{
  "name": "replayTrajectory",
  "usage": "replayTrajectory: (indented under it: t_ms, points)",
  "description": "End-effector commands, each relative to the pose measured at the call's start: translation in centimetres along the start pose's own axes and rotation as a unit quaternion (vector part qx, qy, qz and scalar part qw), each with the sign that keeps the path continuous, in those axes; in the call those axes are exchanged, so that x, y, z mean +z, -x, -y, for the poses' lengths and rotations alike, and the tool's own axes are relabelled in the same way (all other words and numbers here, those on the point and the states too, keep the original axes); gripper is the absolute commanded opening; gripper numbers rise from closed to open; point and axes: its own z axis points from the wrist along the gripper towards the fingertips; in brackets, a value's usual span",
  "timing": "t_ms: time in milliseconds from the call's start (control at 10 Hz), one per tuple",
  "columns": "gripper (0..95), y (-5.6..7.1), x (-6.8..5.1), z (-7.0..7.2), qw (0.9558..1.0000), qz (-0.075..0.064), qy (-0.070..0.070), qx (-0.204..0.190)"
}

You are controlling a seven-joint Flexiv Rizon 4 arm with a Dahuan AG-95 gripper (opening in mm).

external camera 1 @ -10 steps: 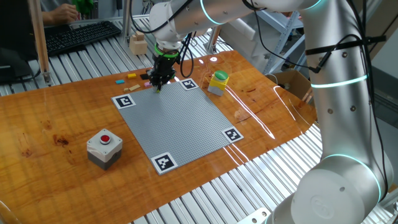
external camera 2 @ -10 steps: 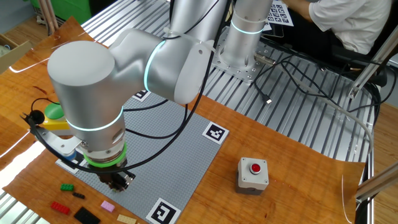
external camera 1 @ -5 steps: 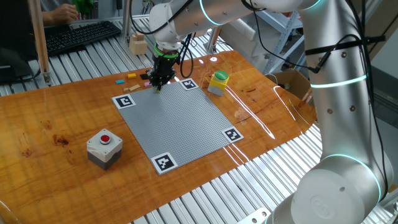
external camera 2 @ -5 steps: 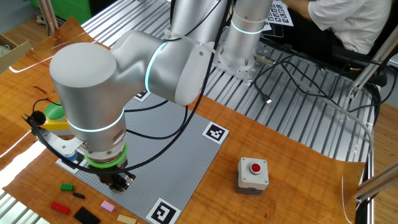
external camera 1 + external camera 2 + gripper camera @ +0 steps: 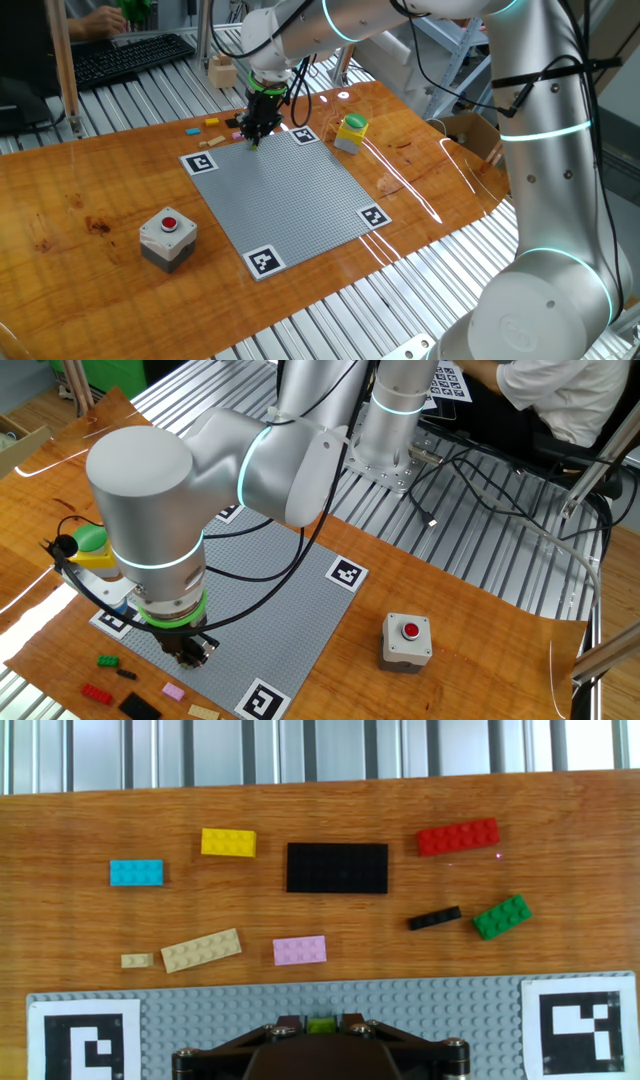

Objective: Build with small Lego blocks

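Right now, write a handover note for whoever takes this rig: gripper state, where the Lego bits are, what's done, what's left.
Gripper: down at the far edge of the grey studded plate, shut on a yellow-green brick.
Loose bricks on the wood beyond the plate: cyan, yellow, large black, red, small black, green, pink, long tan, tiny tan.
Done: one brick picked and brought to the plate.
Left: I can't tell if it's seated. No other brick shows on the plate.

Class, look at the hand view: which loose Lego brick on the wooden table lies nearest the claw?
The pink brick. It lies just beyond the grey studded plate, almost straight ahead of the claw; the tan, black and green bricks lie off to the sides.
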Motion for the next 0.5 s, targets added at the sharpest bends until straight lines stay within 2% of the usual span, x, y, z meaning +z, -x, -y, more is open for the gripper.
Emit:
replayTrajectory:
  t_ms: [100, 500]
  points:
    - [0.0, 0.00, 0.17, 0.01, 1.0000, 0.001, 0.000, -0.001]
    - [0.0, -0.02, 0.22, 0.05, 1.0000, 0.004, -0.003, 0.000]
